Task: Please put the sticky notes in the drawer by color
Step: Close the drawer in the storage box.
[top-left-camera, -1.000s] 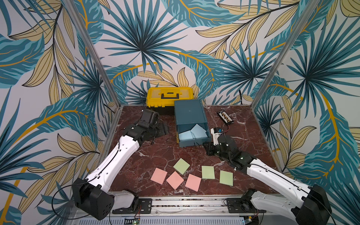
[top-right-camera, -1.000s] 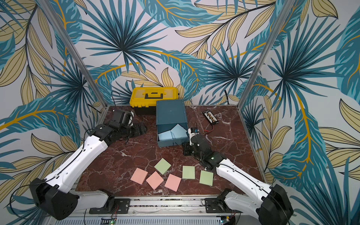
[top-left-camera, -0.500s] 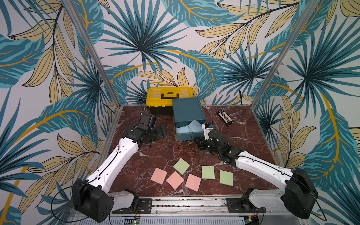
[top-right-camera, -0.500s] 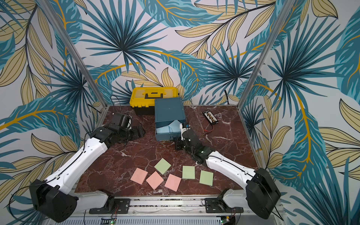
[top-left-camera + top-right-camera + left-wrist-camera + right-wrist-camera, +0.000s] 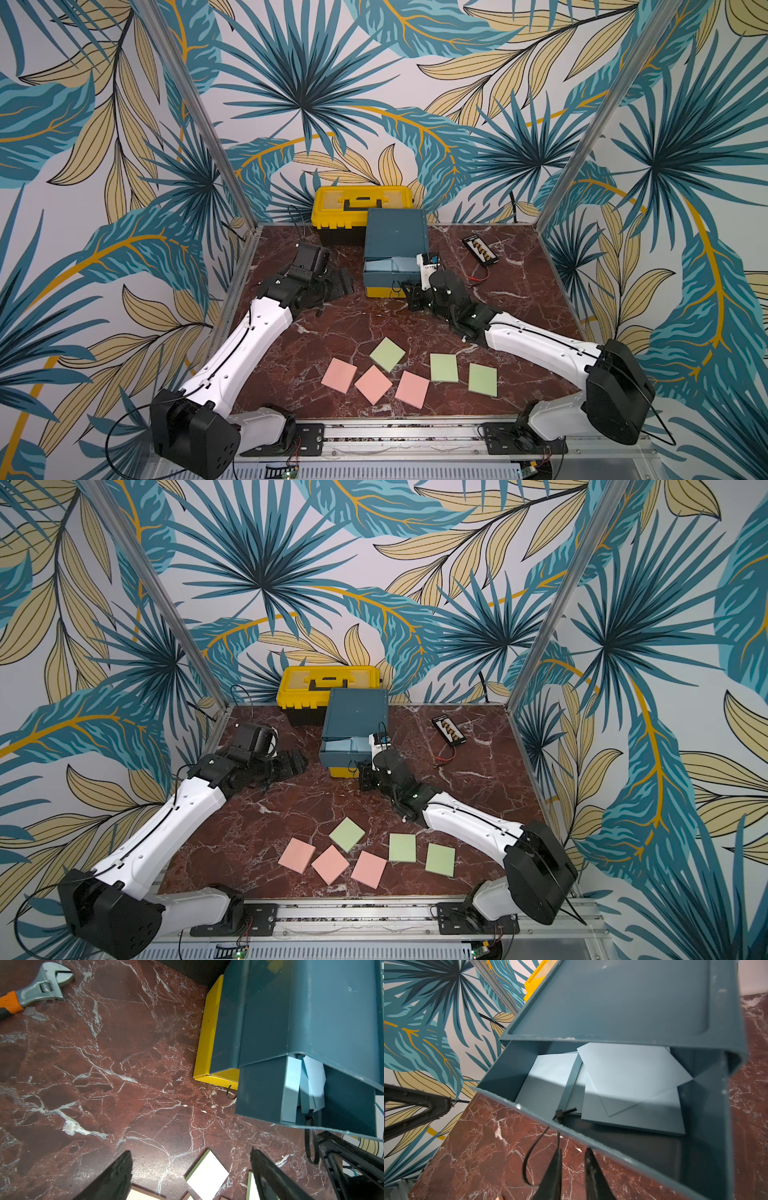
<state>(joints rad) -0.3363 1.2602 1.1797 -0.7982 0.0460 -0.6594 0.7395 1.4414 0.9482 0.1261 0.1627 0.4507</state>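
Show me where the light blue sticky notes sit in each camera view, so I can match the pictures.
In a top view: light blue sticky notes inside the part-open top drawer, rear middle of the table.
In a top view: same spot, in that drawer.
Left wrist: seen edge-on in the drawer's gap.
Right wrist: overlapping sheets fill the drawer.
Shared landmark: the teal cabinet.

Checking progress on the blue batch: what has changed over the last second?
The right gripper moved toward the cabinet, pushing the teal top drawer with its blue sticky notes most of the way in. Nothing visibly grasped or released. The left gripper and six pink and green notes stayed put.
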